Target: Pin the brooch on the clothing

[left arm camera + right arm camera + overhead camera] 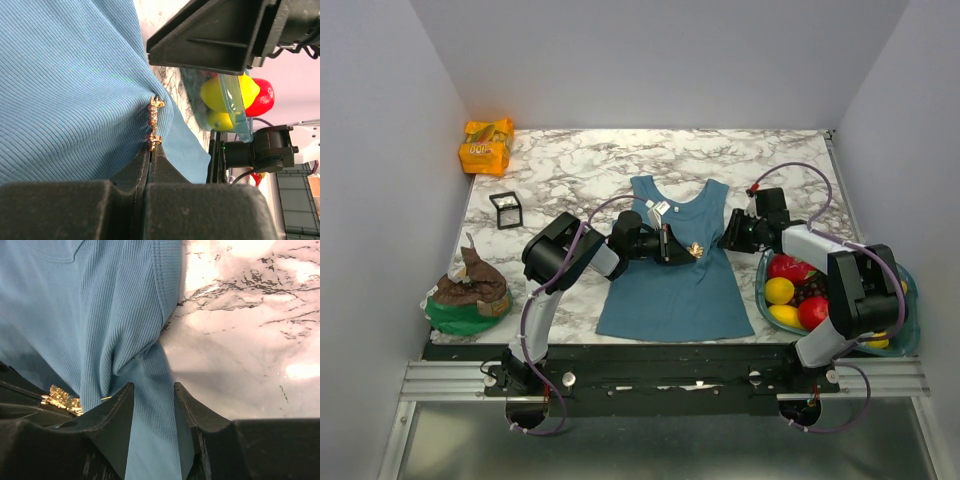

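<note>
Brooch [696, 249]: small gold-orange pin, sitting on the clothing [670, 295] a little right of centre, with the fabric puckered around it. Far to near along the left of the marble table [570, 160]: an orange snack pack [486, 145] in the far-left corner, a black-framed clear box [505, 209] nearer, and a green-and-brown bag [467, 292] at the left edge. The left gripper [150, 156] reaches over the teal top from the left, jaws pressed together and pinching the brooch's near end at their tip. The top is spread on the table, neck away from the arms. The right gripper [153, 386] sits low at the top's right side edge, jaws parted, fabric lying between them unclamped. Far right is a clear bowl [912, 300] of red and yellow fruit.
</note>
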